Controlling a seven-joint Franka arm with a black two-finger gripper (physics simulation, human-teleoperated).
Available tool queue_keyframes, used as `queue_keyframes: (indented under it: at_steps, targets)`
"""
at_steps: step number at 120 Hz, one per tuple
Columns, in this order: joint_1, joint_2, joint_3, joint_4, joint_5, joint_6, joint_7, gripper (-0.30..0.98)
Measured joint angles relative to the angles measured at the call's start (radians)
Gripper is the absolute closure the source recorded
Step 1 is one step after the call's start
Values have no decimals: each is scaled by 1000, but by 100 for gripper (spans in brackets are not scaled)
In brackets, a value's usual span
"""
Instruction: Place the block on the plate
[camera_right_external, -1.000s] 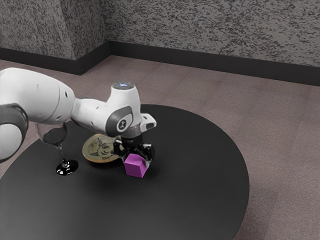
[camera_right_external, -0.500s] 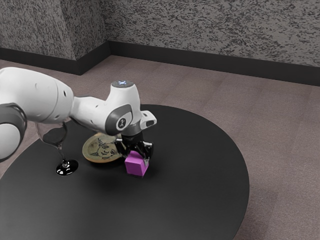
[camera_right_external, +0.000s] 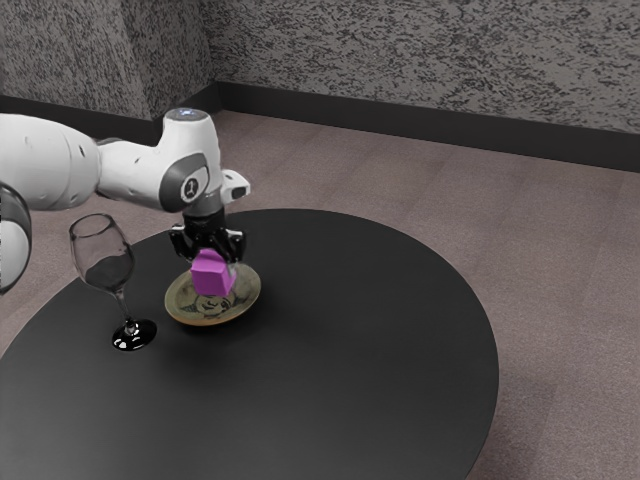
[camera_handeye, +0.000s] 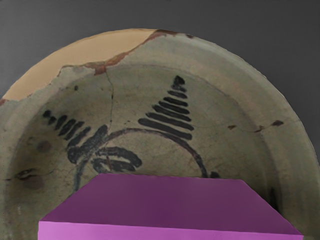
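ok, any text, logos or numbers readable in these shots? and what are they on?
No word, brand or number can be read.
Arm: a round badge with a pale symbol, too small to read; a small bluish mark on top, also unreadable.
Plate: black painted strokes, no letters I can make out.
Block, wine glass: no visible text.

Soft, muted light; faint shadow beside plate (camera_right_external: 181, 303); glints on wineglass (camera_right_external: 134, 336).
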Motion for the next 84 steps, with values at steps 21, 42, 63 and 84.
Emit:
queue_keyframes:
  at_steps: [21, 42, 63, 84]
  targets:
    - [6, -8, -2, -5, -21, -15, 26, 15]
    - [-2, -104, -15, -31, -29, -42, 47, 6]
    - [-49, -236, -25, -31, -27, -109, 74, 3]
    - [-70, -371, -25, -64, -19, -204, 96, 1]
